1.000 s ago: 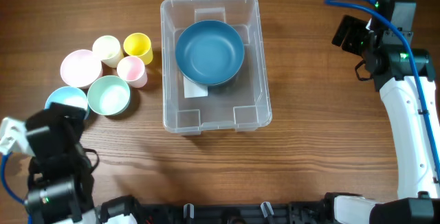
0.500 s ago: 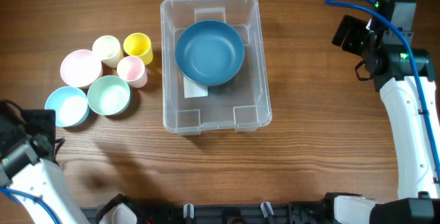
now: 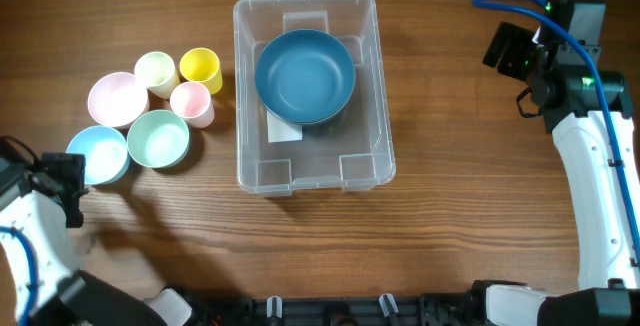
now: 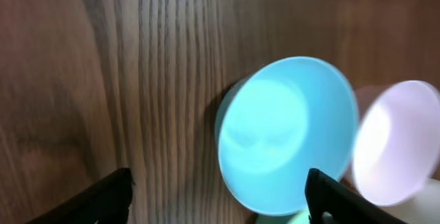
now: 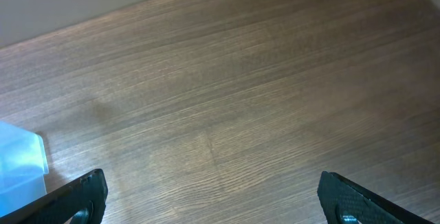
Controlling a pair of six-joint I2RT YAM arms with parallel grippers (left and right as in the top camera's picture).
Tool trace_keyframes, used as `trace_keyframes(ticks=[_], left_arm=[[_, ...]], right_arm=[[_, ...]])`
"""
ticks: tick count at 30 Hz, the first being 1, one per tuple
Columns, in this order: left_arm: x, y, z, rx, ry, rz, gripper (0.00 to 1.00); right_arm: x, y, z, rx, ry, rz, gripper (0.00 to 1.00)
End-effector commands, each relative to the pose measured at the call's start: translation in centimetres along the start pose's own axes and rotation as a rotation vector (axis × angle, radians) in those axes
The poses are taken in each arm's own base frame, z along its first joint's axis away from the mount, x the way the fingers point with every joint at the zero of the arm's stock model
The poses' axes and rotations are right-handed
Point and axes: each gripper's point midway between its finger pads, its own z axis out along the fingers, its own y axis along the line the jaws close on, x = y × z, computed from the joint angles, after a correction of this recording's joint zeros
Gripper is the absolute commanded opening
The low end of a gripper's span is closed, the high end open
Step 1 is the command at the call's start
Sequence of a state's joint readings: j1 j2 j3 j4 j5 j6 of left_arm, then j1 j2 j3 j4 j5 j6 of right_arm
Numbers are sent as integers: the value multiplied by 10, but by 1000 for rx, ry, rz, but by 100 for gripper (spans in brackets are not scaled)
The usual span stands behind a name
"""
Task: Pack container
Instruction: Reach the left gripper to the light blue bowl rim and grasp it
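The clear plastic container (image 3: 242, 86) stands at the table's middle with a dark blue bowl (image 3: 305, 76) inside it. To its left lie a light blue bowl (image 3: 97, 154), a mint bowl (image 3: 158, 138), a pink bowl (image 3: 117, 98) and three small cups (image 3: 190, 86). My left gripper (image 3: 62, 184) is open just left of the light blue bowl. In the left wrist view the light blue bowl (image 4: 282, 131) lies between and ahead of the open fingers (image 4: 218, 203), untouched. My right gripper (image 3: 505, 51) is open and empty at the far right, over bare wood (image 5: 216, 200).
The pink bowl (image 4: 395, 152) shows beside the light blue one in the left wrist view. A pale translucent corner (image 5: 20, 162), likely the container, sits at the left edge of the right wrist view. Bare wood lies between the container and the right arm.
My left arm has swung from the front-left corner, out to the left edge, and now sits lower beside the light blue bowl. The bowls, container and right arm have not moved.
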State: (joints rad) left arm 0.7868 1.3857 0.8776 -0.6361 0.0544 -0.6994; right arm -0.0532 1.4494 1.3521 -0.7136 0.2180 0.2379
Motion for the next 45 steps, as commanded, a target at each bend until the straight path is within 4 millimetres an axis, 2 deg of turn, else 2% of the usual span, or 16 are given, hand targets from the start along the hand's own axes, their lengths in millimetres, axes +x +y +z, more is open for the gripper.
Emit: trace_keyframes(ticks=[1, 10, 17, 25, 31, 34, 36, 39, 45], left_arm=[[-2, -2, 13, -4, 25, 9, 80], [-2, 0, 41, -25, 47, 27, 78], [-7, -4, 47, -10, 31, 35, 68], [-6, -3, 56, -18, 41, 61, 64], [-4, 0, 65, -30, 55, 60, 56], [-5, -2, 65, -23, 47, 61, 46], [-7, -3, 65, -19, 42, 62, 31], [-9, -4, 65, -16, 33, 81, 18], [-12, -3, 65, -26, 18, 114, 11]], right_arm=[[-3, -1, 0, 12, -7, 12, 100], [-3, -1, 0, 12, -7, 12, 100], [-3, -1, 0, 12, -7, 12, 100], [-3, -1, 0, 12, -7, 12, 100], [-3, -1, 0, 12, -7, 12, 100], [-3, -1, 0, 12, -7, 12, 100], [-3, -1, 0, 12, -7, 12, 100], [-3, -1, 0, 12, -7, 12, 100], [-3, -1, 0, 12, -7, 12, 100]])
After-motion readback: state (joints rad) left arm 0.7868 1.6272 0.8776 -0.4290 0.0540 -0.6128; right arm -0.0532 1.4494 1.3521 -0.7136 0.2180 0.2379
